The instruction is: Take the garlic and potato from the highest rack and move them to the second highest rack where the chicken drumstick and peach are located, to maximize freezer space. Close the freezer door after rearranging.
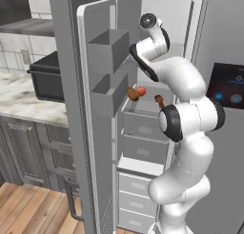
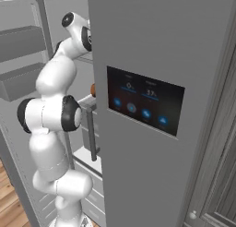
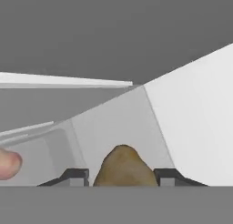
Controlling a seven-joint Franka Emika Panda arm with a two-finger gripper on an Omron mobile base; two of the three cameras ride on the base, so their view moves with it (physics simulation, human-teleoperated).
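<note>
The gripper has one potato between its fingertips, inside the freezer; whether it clamps it I cannot tell. One pale object, cut off at the left edge, may be garlic. On the lower rack lie one peach and one drumstick

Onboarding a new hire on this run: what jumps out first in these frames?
The white arm reaching up into the open freezer, past the freezer door swung wide on the left. In the hand view, a brown potato sits right between the fingertips of the gripper, with a pale pinkish item off to the left on the same rack. In the right base view, the dark touchscreen panel on the closed door dominates.
</note>
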